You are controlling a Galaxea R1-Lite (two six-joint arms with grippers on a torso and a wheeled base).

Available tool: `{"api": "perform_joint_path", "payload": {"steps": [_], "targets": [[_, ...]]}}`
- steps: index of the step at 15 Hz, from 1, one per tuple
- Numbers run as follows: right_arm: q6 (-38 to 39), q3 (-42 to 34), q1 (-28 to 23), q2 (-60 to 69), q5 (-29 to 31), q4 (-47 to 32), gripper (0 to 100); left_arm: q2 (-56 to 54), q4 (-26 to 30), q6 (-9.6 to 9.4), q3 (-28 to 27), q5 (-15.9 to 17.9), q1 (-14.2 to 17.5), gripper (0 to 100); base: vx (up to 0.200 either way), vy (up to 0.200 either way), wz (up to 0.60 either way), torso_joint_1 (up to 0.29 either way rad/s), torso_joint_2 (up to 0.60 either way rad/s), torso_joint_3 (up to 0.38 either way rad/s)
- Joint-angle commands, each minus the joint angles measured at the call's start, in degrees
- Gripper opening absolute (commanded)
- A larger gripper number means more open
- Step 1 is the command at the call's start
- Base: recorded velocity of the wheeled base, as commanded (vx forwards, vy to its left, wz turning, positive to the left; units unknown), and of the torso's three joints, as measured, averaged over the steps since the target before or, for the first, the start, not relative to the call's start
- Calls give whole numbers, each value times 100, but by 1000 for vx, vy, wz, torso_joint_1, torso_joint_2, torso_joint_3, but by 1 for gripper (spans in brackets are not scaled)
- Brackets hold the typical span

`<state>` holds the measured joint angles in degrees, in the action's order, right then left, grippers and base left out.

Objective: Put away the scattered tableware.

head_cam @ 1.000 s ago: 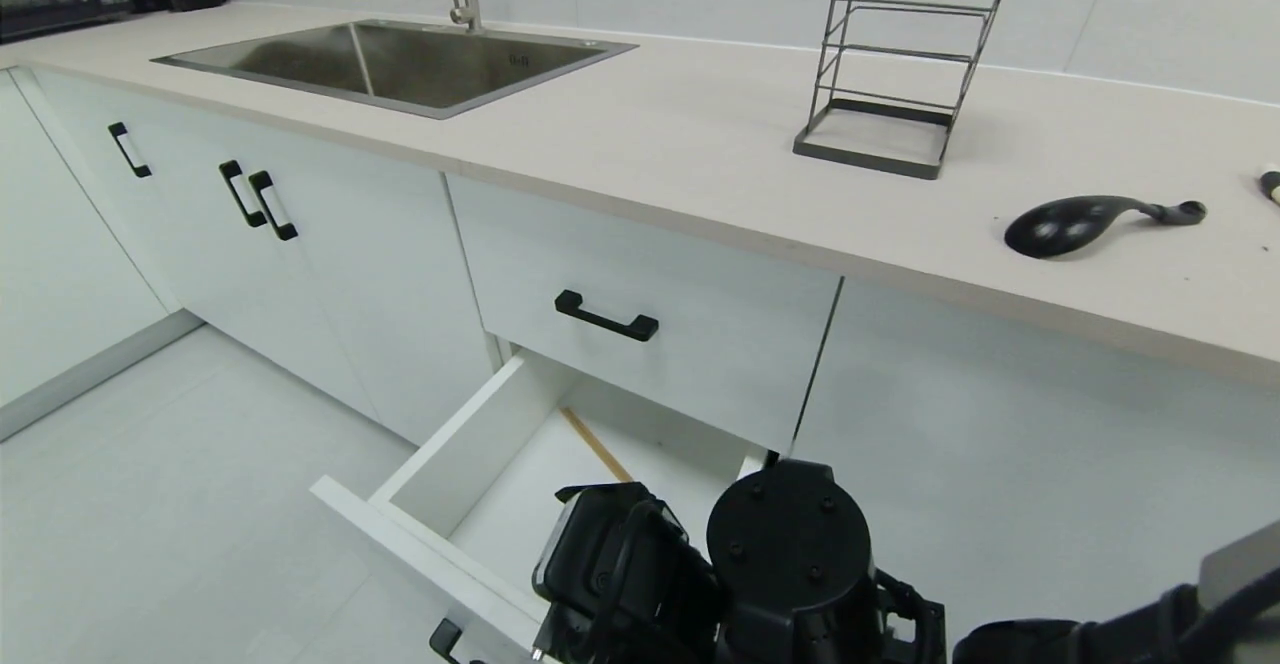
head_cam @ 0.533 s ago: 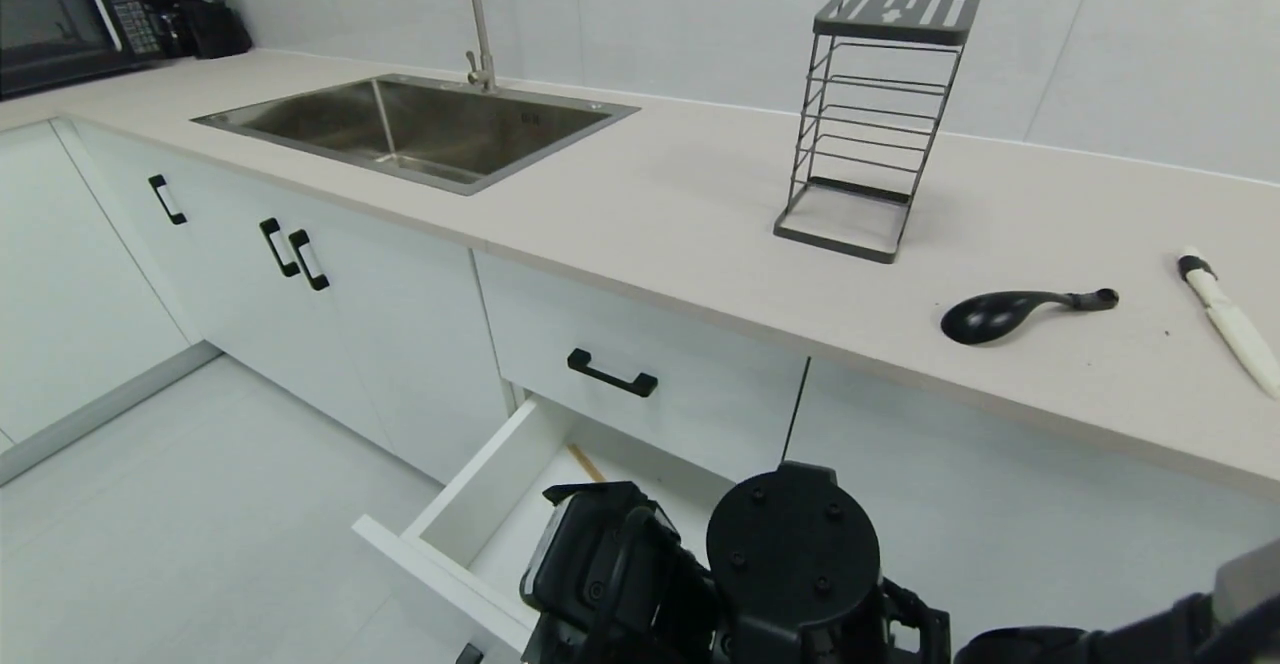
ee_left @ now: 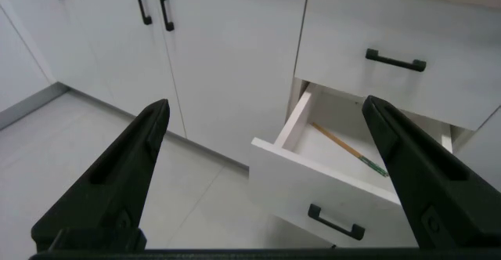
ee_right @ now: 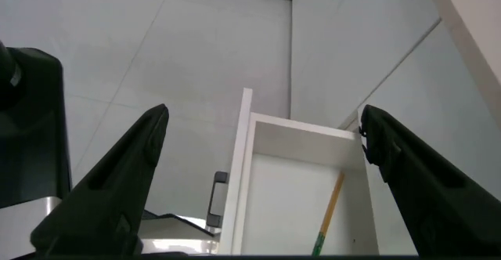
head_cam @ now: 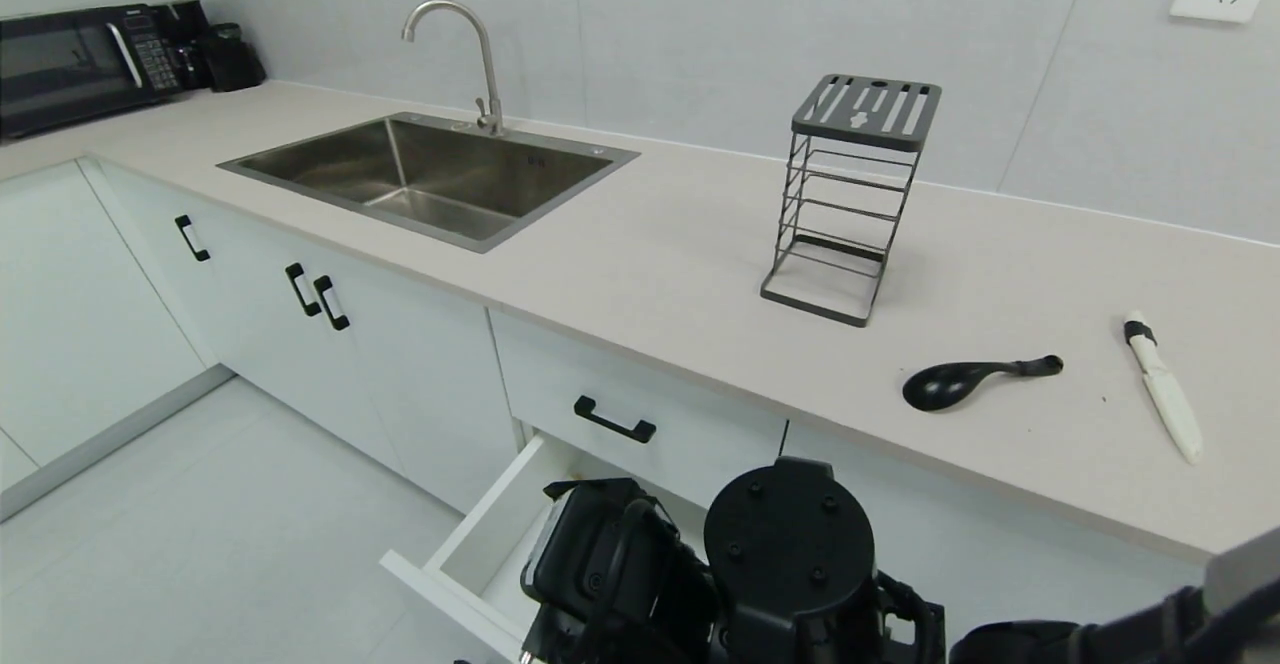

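- A stainless sink (head_cam: 430,179) is set into the beige counter (head_cam: 680,274) at the left; no tableware is seen in or beside it.
- Under the counter, the lower drawer (head_cam: 488,526) is pulled open below a closed drawer with a black handle (head_cam: 614,420).
- A slender wooden stick with a green end, likely a chopstick (ee_left: 349,149), lies aslant on the drawer floor. This one item is judged already stowed.
- The left gripper (ee_left: 266,107) is held above and in front of the open drawer, jaws spread wide, nothing held.
- The right gripper (ee_right: 264,113) is held over the same drawer, looking down into it, jaws likewise released and empty.
- A dark wire knife rack (head_cam: 850,194) stands upright on the counter, right of the sink; its slots look unfilled.
- A black spoon (head_cam: 975,382) lies on the counter near the front edge, right of the rack and well apart from it.
- A white knife with a black band (head_cam: 1162,387) lies farther right, apart from the spoon.
- Progress is judged early to middling: spoon and knife are left to be put away. The drawer will likely need shutting afterwards.
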<state>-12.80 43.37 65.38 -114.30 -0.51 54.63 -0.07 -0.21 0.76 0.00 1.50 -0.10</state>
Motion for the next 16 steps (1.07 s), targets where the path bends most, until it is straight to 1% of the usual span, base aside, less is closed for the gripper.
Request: {"api": "perform_joint_path", "payload": {"steps": [1,11,12,16], "targets": [[-3,13,10,-22,-2,13,100,7,-6,-5,0,-1,1,100,0,0,0,344,-486,-242],[67,145,-8,-180,-10,13,100,7,-6,4,0,-1,1,100,0,0,0,281,-531,-253],[67,154,-8,-198,-10,13,100,7,-6,4,0,-1,10,100,0,0,0,168,-325,-154],[225,101,-16,-216,-10,13,100,7,-6,4,0,-1,1,100,0,0,-600,49,-95,-41]]}}
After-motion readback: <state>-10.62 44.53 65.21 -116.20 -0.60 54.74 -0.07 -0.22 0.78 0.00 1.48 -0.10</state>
